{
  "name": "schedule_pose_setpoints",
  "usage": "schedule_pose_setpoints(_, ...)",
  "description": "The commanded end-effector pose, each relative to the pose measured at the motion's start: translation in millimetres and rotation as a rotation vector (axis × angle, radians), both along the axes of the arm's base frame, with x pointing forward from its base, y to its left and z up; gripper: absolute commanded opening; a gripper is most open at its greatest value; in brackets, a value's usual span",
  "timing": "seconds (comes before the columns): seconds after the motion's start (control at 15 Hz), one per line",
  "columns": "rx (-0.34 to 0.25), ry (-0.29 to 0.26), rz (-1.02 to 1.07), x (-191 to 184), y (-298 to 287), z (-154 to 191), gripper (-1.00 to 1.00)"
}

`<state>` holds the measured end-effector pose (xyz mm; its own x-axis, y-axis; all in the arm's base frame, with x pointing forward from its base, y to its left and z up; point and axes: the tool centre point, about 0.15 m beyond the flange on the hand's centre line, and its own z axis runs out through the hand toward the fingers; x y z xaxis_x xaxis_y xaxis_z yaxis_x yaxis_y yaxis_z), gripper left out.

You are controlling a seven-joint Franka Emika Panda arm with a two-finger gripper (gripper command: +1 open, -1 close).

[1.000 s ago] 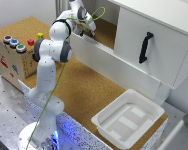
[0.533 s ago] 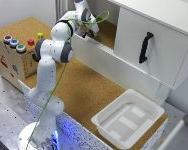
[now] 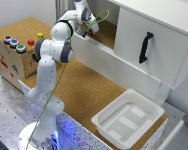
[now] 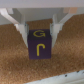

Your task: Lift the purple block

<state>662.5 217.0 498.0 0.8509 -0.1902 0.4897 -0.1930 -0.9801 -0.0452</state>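
Note:
The purple block (image 4: 40,44) with yellow letters on its faces shows in the wrist view, on or just above a cork surface (image 4: 40,70). My gripper (image 4: 40,35) has one finger on each side of the block, and the fingers (image 4: 22,31) press against its upper sides, so it is shut on the block. In the exterior view the gripper (image 3: 89,27) reaches into the open cork-floored compartment of the white cabinet (image 3: 144,25). The block is hidden there behind the hand.
A white cabinet door with a black handle (image 3: 145,47) stands to the exterior view's right of the gripper. A white wall (image 3: 114,67) fronts the compartment. A white tray (image 3: 126,120) sits on the cork table. A wooden box with coloured buttons (image 3: 14,52) is at the exterior view's left.
The arm and gripper hold almost the same place inside the compartment. No clear movement shows.

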Motion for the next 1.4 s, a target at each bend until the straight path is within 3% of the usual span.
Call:
schedule_pose_setpoints(0.0,0.002,0.005,0.126,-64.3,-14.7,24.0,-1.0)
schedule_pose_setpoints(0.2,0.006,0.051,0.189,-98.1,-32.1,8.2,-1.0)
schedule_pose_setpoints(0.4,-0.006,0.058,0.193,-124.1,-52.5,5.7,-1.0)
schedule_pose_setpoints(0.67,0.052,0.08,0.098,-156.4,-82.7,10.6,-1.0)
schedule_pose_setpoints(0.87,0.114,0.16,0.004,-175.3,-118.6,9.9,-1.0)
schedule_pose_setpoints(1.13,0.024,0.209,-0.041,-196.5,-147.4,9.9,-1.0)
schedule_pose_setpoints(1.33,0.017,0.265,-0.105,-207.2,-183.5,-12.1,-1.0)
